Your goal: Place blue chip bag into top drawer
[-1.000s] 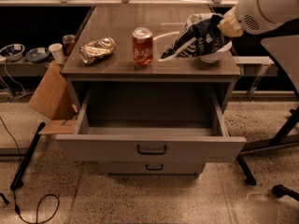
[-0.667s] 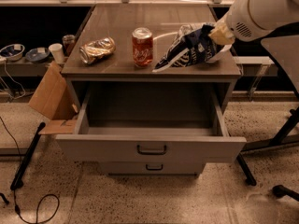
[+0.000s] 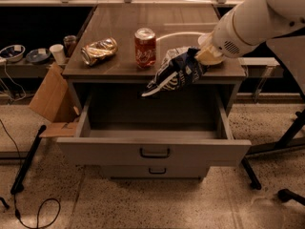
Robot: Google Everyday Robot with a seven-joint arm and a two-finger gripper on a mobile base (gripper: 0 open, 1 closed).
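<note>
The desk [image 3: 143, 18] fills the middle, its drawer [image 3: 109, 149] pulled open toward 6 o'clock, with the lower drawer [image 3: 124, 171] shut beneath. The white arm [image 3: 252, 20] reaches in from 2 o'clock. Its gripper [image 3: 202, 61], over the desk's front edge, pinches the bag [image 3: 177, 73] by its upper end. The bag hangs tilted in the air above the open drawer's right half. The red can [image 3: 145, 47] stands upright at the bag's 10 o'clock. The gold can [image 3: 99, 51] lies on its side farther toward 9 o'clock.
</note>
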